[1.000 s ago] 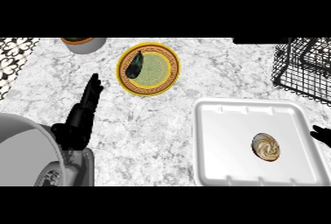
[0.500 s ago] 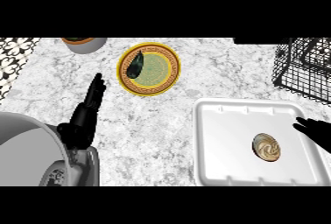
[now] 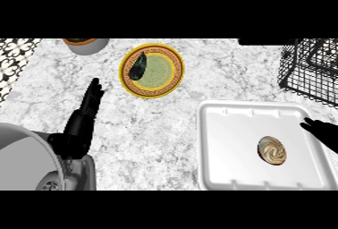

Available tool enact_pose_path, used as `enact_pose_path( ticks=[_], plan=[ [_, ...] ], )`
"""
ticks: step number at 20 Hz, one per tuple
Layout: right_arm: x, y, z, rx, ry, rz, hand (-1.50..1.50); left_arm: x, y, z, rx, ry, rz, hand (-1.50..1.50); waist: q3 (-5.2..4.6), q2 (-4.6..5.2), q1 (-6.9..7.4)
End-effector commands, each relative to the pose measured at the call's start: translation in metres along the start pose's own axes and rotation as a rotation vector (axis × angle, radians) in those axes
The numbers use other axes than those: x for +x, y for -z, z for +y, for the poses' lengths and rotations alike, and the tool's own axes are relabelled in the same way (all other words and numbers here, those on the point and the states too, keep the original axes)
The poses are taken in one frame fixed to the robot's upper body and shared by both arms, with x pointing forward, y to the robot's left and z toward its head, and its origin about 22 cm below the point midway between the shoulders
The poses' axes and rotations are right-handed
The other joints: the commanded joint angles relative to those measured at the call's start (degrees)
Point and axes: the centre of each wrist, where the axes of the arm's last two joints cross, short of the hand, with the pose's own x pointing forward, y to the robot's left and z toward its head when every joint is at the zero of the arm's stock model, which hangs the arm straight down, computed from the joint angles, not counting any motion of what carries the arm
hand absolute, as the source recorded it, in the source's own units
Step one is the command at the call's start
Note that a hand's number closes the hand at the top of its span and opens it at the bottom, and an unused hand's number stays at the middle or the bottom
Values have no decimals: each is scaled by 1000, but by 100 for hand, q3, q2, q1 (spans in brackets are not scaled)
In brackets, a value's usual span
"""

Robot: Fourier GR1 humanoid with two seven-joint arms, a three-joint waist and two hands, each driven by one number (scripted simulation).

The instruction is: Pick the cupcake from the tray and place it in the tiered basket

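Kitchen setting: a speckled white stone worktop (image 3: 152, 134) carries a gold-rimmed plate (image 3: 179, 71), a white tray (image 3: 218, 107) holding a cupcake (image 3: 271, 150), a black wire basket (image 3: 314, 67) at the right edge, and a small grey bowl (image 3: 87, 45) at the top.

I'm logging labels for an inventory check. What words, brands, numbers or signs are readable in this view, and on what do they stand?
None: no text, brand, number or sign shows anywhere.
The plate bears only an ornamental rim pattern, not letters.
The tray, the cupcake and the wire basket carry no markings.
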Motion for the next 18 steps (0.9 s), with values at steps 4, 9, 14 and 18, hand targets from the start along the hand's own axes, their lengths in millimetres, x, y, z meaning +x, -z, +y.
enact_pose_path(
  ticks=[4, 9, 14, 18],
  plan=[
    [-23, 15, 16, 28, 49, -9, -150, 3, -9, -6, 31, 35, 15, 0, 2, -1, 6],
    [-15, 17, 34, 31, 38, -58, -150, -7, 0, -26, 8, 27, 19, 0, 1, 0, -18],
    [-11, 31, 46, 48, 25, -65, -150, -5, 1, -18, 24, 23, -14, 0, 1, 2, -5],
    [-15, 43, 25, 63, 71, -65, -150, 11, 7, -26, 17, 16, 11, 0, 1, 1, 4]
  ],
)
